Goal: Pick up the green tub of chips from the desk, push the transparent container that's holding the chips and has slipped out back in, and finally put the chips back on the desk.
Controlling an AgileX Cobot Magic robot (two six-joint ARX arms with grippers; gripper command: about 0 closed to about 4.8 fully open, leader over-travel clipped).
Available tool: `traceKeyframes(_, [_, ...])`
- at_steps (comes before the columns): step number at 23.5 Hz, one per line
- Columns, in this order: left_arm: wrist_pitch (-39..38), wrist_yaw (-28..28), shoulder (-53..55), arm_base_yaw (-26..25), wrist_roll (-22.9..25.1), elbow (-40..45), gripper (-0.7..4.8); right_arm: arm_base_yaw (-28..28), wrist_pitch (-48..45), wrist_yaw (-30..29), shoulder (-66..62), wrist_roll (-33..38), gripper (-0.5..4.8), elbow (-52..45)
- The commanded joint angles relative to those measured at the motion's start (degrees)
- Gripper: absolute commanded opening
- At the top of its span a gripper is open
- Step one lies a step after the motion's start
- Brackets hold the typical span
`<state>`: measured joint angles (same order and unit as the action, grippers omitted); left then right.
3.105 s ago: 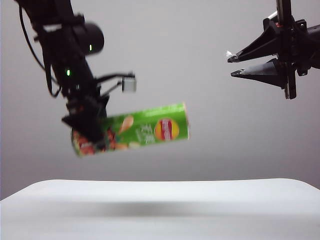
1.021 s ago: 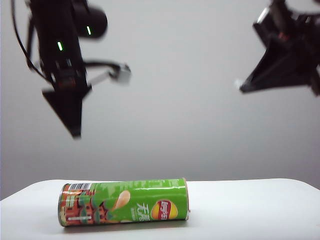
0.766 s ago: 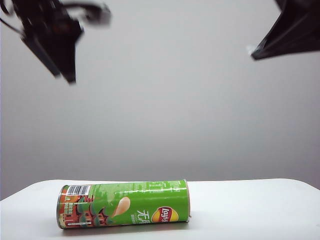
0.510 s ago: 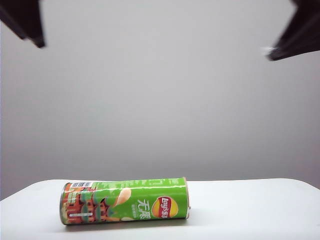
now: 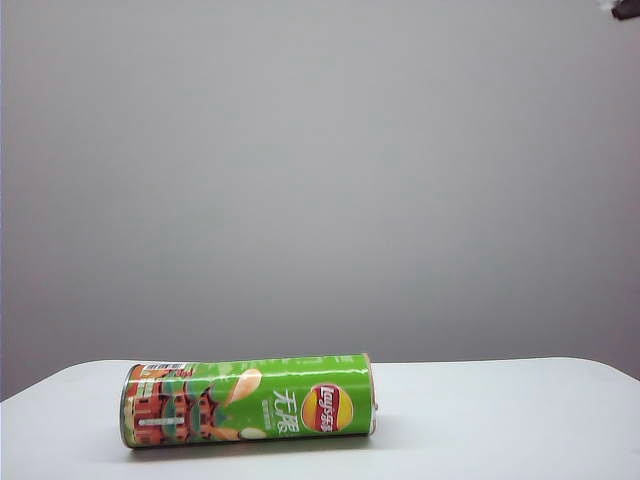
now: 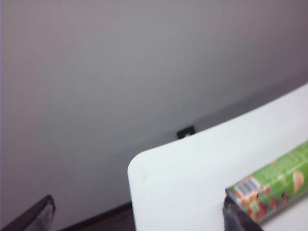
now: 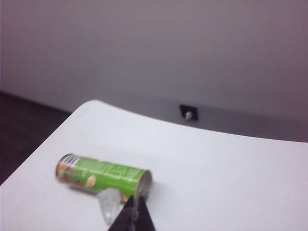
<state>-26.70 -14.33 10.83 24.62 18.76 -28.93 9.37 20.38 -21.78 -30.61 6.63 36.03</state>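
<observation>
Tub [image 5: 248, 399] is lying on its side near the bench [image 5: 500, 420] front edge. Light, crushable, rolls: you're not gripping it. Left hand [image 6: 139, 216] spread; right hand [image 7: 134, 216] pressed together, both hanging clear above.

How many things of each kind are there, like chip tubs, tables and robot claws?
Green tub of chips: 1, lying on its side
White desk: 1
Robot grippers: 2, left gripper open, right gripper shut, both off the tub
Total: 4
</observation>
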Motion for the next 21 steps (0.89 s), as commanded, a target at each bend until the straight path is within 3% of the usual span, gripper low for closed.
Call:
traceKeyframes(1, [3.37,-0.57,-4.24,-0.11,-5.95,4.79,4.79,0.11,-4.17,4.00,5.62,1.29,-0.09,-4.66])
traceKeyframes(4, [5.90,-2.08,-5.14,-0.09,-5.64,7.87,4.79,0.22,-10.12,5.33,10.23,4.48,-0.09,-10.34])
traceKeyframes(8, [11.37,-6.45,-5.11,-0.09,-11.96,9.18,4.79,0.22,-17.59,12.83,15.19,8.57,-0.09,-18.60])
traceKeyframes(12, [18.71,-4.46,-5.11,-0.07,-12.00,14.14,4.79,0.22,-25.51,13.33,16.41,8.83,-0.09,-24.96])
traceKeyframes(16, [22.16,0.13,-5.16,-0.07,-14.51,17.88,4.79,0.02,-27.32,13.42,16.55,8.11,-0.09,-27.41])
traceKeyframes(21, [26.93,0.74,-5.18,-0.09,-14.78,22.34,4.79,-2.38,-28.39,13.97,17.99,6.34,-0.08,-28.28])
